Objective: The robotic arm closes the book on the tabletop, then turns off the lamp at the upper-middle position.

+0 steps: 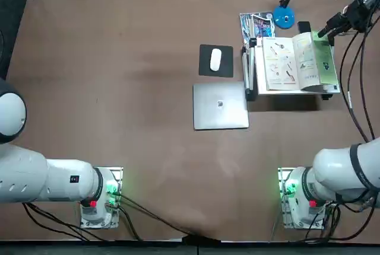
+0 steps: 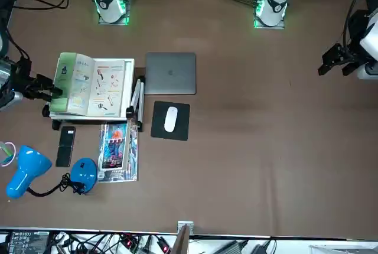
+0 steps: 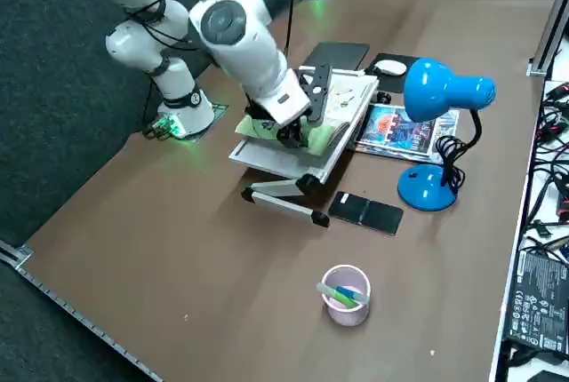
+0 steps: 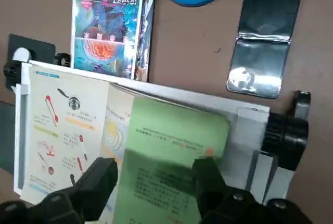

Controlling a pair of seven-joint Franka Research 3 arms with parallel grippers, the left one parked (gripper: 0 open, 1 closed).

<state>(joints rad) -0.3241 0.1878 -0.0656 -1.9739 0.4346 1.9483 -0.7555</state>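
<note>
Right gripper (image 4: 155,182): fingers wide apart, over the right-hand side of the open book (image 1: 297,62). The green page area shows between the fingers in the wrist view. Can't tell whether either finger touches the paper; no grip on the book visible.

Book lies open on a raised white stand (image 3: 276,158), on the right, far half of the tabletop (image 1: 148,166). Illustrated white pages face up, green part (image 4: 166,151) along the right edge, middle pages bowed up.

Robotic arm (image 3: 240,27) reaches in from the right, wrist above the stand's right side.

Lamp (image 2: 84,174) stands beyond the stand: round blue base on the tabletop, blue head out to the right of the base. Can't tell whether it's lit.

Glossy magazine (image 2: 118,150) is left of the lamp base, at the stand's far side. Black folding item (image 3: 365,212) lies flat between stand and lamp. Pink cup (image 3: 347,295) with pens sits right of the lamp. Closed laptop (image 1: 220,105) is left of the stand; white mouse (image 1: 215,60) rests on a dark pad (image 1: 205,68) beyond the laptop.
</note>
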